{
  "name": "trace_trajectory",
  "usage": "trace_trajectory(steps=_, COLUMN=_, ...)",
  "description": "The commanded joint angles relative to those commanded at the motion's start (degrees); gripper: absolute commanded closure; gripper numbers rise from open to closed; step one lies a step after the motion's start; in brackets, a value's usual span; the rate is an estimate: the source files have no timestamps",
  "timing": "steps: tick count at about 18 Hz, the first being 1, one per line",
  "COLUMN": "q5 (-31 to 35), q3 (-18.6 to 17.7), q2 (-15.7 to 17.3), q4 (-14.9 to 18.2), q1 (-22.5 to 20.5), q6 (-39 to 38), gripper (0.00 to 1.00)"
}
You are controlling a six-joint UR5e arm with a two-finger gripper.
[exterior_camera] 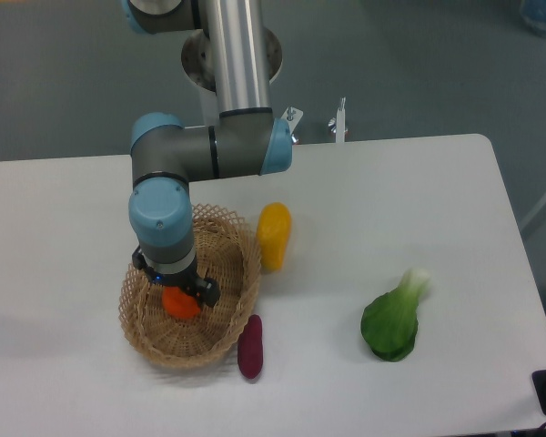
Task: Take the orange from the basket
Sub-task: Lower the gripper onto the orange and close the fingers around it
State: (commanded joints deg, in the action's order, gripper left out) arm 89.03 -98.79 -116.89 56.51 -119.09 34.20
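The oval tan wicker basket (220,320) sits on the white table at the front left. The bright orange (180,304) lies inside it, partly covered by my gripper (184,293), which reaches straight down into the basket right over the fruit. The dark fingers sit around the orange, open and not closed on it. The orange looks low in the basket.
An elongated yellow fruit (274,236) lies just right of the basket. A dark purple vegetable (250,346) lies at the basket's front right. A green leafy vegetable (393,320) lies further right. The table edge runs along the right side.
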Motion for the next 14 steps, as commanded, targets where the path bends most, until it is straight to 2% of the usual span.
trace_trajectory(steps=4, q5=-0.1, q3=0.3, q2=-1.1, q4=-1.9, q1=0.0, q6=-2.6, gripper=0.0)
trace_trajectory(steps=5, q5=0.0, q3=0.3, q2=-1.1, q4=-1.9, q1=0.0, q6=-2.7, gripper=0.08)
trace_trajectory(steps=9, q5=0.1, q3=0.9, q2=-0.6, q4=-1.6, q1=0.0, q6=-2.9, gripper=0.62)
trace_trajectory(steps=10, q5=0.0, q3=1.1, q2=-0.4, q4=-1.2, q1=0.0, q6=-2.9, gripper=0.68)
trace_trajectory(steps=13, q5=-0.6, q3=1.7, q2=1.3, q4=-0.5, q1=-0.8, q6=-2.8, gripper=0.68)
trace_trajectory(steps=14, q5=-0.6, q3=2.2, q2=1.7, q4=0.8, q1=-1.4, q6=-2.7, gripper=0.68)
